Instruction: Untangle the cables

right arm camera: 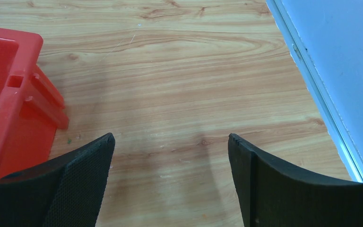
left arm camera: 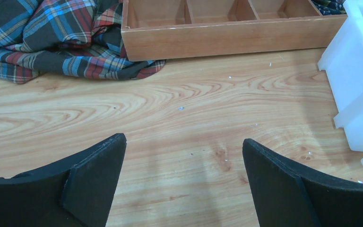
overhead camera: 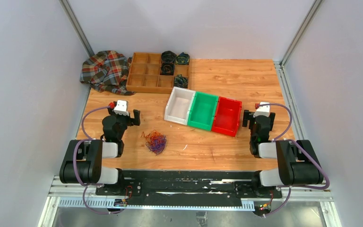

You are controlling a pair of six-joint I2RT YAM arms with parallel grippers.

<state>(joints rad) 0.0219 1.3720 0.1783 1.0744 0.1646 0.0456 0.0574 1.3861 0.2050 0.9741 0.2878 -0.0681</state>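
Note:
The cables (overhead camera: 154, 141) lie as one small tangle of thin red, orange and purple strands on the wooden table, near its front edge and left of centre. My left gripper (overhead camera: 123, 113) hovers up and to the left of the tangle, apart from it; in the left wrist view its jaws (left arm camera: 184, 142) stand wide open over bare wood. My right gripper (overhead camera: 256, 118) sits at the far right, just beside the red bin, and its jaws (right arm camera: 170, 139) are open and empty too. Neither wrist view shows the cables.
Three joined bins, white (overhead camera: 179, 106), green (overhead camera: 203, 110) and red (overhead camera: 227, 116), stand mid-table. A wooden divider tray (overhead camera: 144, 75) with dark coiled rolls (overhead camera: 168, 62) sits at the back. A plaid cloth (overhead camera: 105, 71) lies at the back left. Walls close both sides.

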